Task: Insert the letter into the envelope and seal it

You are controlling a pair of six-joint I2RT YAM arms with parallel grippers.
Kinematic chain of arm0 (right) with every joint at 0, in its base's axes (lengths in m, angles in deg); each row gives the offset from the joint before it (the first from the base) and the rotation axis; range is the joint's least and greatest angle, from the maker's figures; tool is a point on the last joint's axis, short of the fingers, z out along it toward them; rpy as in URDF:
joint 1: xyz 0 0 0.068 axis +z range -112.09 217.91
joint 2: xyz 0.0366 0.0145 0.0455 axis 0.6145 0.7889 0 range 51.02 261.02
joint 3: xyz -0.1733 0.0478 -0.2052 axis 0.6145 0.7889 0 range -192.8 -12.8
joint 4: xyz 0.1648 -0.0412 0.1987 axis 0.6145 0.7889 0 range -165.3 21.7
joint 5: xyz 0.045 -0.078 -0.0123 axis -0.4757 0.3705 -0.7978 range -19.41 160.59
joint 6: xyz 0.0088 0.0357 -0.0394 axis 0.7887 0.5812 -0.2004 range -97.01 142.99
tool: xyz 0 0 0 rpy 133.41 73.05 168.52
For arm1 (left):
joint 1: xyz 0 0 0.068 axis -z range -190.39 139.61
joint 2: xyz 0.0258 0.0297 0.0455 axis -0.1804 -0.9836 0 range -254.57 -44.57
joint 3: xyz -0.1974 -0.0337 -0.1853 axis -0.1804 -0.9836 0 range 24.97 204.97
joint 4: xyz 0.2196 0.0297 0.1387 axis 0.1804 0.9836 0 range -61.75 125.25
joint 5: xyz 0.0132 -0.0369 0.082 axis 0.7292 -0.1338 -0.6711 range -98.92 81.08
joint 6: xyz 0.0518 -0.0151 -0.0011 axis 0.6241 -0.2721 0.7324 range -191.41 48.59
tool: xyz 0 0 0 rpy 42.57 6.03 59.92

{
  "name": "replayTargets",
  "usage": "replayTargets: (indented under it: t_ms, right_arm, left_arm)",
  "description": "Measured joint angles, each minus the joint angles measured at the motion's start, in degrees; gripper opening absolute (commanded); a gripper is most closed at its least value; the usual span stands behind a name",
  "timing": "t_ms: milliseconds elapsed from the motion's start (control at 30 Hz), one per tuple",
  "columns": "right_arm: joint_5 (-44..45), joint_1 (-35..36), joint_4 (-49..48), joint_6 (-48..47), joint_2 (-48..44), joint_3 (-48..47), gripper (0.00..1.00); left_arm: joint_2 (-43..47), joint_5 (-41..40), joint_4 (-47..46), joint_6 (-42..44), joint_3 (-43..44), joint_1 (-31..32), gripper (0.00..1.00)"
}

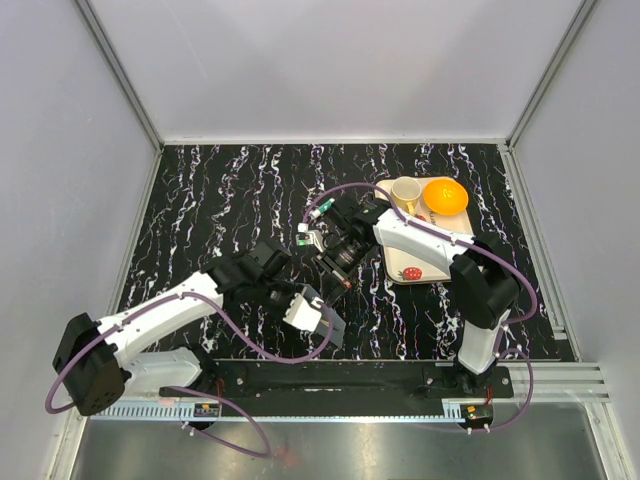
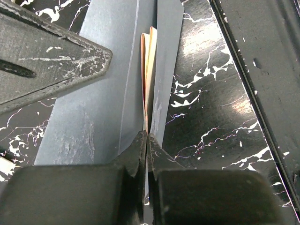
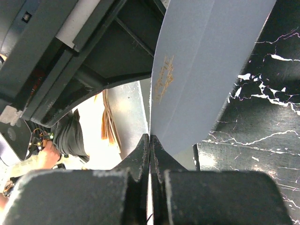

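Because the envelope (image 2: 93,108) is thin and limp, we work from two sides: the left gripper (image 2: 146,140) has its fingers clenched tight on the tan letter, and the right gripper (image 3: 150,143) is likewise clamped on a grey sheet of the envelope, with no gap showing between either pair of fingers. Between two grey layers, just ahead of the left fingers, we see the tan edge of the letter (image 2: 149,70), so we judge that it sits at least partly inside the pocket; how deep it goes we cannot tell. Both arms meet over the middle of the black marbled table (image 1: 220,190), and holding the paper at two points seems meant to stop it sliding or buckling while the flap is worked. Whether the flap is down yet is not clear from these views, so we take sealing as the step left to do. Off to the right, well apart from the work, a strawberry-printed tray (image 1: 425,272) carries a cup (image 1: 405,195) and an orange bowl (image 1: 444,193)
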Motion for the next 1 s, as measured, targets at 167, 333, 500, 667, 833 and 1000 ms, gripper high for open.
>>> replayTargets:
  t_ms: [167, 333, 500, 667, 833, 1000]
  right_arm:
    - [0.0, 0.0, 0.0, -0.3, 0.0, 0.0, 0.0]
    - [0.0, 0.0, 0.1, -0.3, 0.2, 0.0, 0.0]
    - [0.0, 0.0, 0.7, -0.3, 0.9, 0.0, 0.0]
    - [0.1, -0.1, 0.5, -0.3, 0.9, 0.0, 0.0]
    - [0.7, -2.8, 0.7, -0.6, 0.9, -0.3, 0.0]
    - [3.0, -9.9, -0.5, -0.1, 1.8, -3.0, 0.0]
  left_arm:
    - [-0.5, 0.3, -0.2, 1.0, 0.0, -0.1, 0.0]
    - [-1.4, 0.8, -0.7, -0.2, 0.0, 0.1, 0.0]
    - [-2.6, 0.4, -0.9, -1.1, 0.1, 1.3, 0.03]
    - [-2.8, 0.1, -0.9, -2.6, 0.3, 1.5, 0.42]
    - [-2.7, 3.2, 5.0, -6.7, 8.6, -1.6, 0.63]
    - [0.8, 12.6, 6.0, -14.1, 17.6, -12.8, 0.79]
